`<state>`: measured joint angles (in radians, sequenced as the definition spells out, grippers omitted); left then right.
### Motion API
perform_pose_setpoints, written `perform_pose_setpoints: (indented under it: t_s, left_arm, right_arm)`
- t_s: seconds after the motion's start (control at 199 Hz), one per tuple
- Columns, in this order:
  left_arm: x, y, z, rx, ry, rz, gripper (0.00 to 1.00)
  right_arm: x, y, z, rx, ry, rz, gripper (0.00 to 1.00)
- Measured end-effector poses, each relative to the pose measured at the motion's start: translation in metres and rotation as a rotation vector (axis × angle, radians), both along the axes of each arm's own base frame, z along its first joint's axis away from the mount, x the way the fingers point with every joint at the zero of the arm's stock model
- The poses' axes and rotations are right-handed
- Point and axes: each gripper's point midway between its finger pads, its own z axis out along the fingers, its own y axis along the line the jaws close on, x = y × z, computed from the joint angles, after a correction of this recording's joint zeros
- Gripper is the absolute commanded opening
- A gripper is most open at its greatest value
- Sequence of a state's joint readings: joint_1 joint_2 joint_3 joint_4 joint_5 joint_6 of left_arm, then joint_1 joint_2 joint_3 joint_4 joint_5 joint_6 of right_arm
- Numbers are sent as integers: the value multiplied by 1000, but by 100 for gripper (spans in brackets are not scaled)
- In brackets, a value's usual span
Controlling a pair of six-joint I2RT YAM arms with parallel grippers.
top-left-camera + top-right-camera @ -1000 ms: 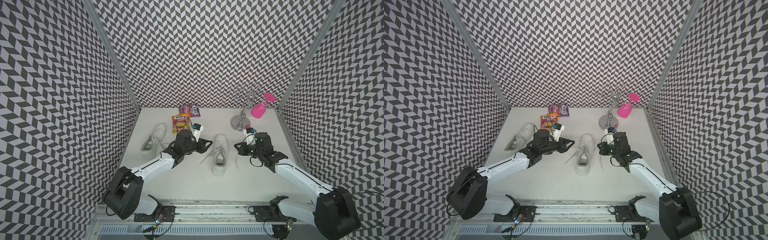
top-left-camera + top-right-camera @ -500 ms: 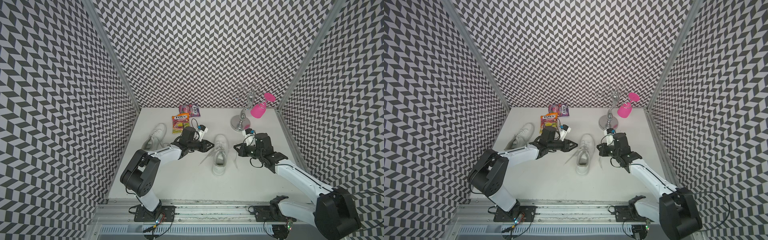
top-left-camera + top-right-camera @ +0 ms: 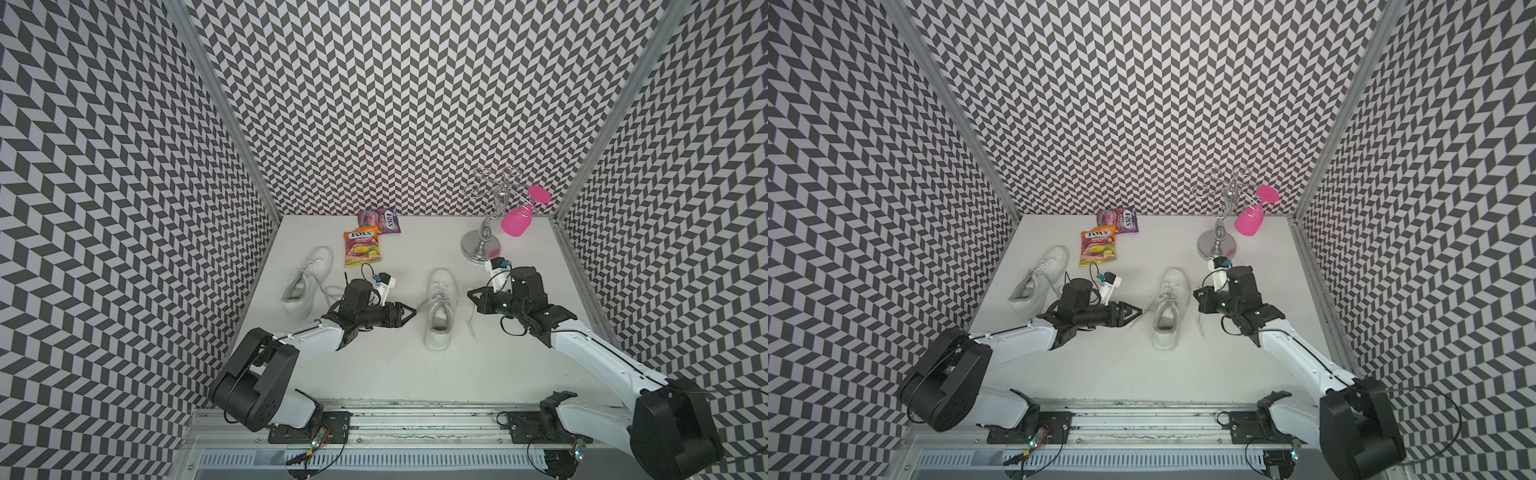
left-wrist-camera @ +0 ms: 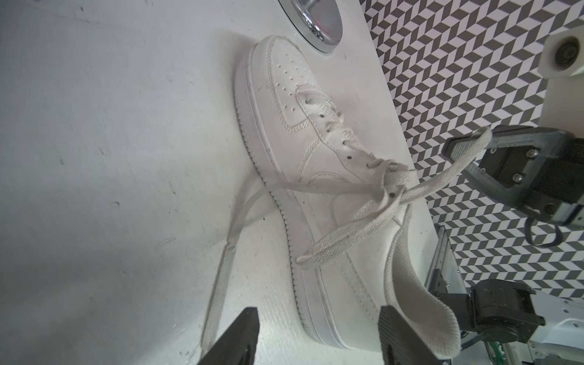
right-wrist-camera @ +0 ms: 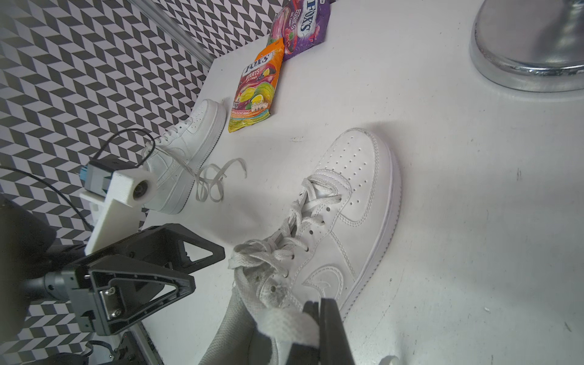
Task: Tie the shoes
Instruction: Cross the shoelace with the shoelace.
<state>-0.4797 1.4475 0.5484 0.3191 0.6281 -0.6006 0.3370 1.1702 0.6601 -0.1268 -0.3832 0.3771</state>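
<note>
White shoe, centre: I see it [image 3: 439, 307] upright on the bench [image 3: 415, 374], toe to the far side, laces loose.
Second shoe: far left [image 3: 305, 280], near the wall, laces spilled beside it.
Left tool: [image 3: 409, 312] jaws apart, just left of the centre shoe, holding nothing I can see.
Right tool: [image 3: 473, 296] pressed together on a lace end [image 5: 284, 325] of the centre shoe.
Far side: two candy bags [image 3: 361, 245], silver stand [image 3: 482, 245].

Left hand [image 3: 409, 312] gapes open (low, level); right hand [image 3: 473, 296] pinched closed.
</note>
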Motion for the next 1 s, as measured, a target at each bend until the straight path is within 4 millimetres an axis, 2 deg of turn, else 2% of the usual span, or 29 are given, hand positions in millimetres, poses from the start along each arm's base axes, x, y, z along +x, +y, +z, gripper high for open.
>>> perform_pose_setpoints:
  t_s: [0.181,0.307,0.457,0.749,1.005]
  left_arm:
    - [11,-2,1,-91,116,83,69]
    - [15,-6,-8,-142,213,117,67]
    - [15,-11,-19,-185,295,128,63]
    - [14,-20,-22,-283,370,113,62]
    - [11,-28,-27,-313,420,108,53]
  right_arm:
    - [-1,0,-1,-1,2,0,0]
    - [-1,0,-1,-1,2,0,0]
    - [-1,0,-1,-1,2,0,0]
    - [-1,0,-1,-1,2,0,0]
    - [-1,0,-2,0,4,1,0]
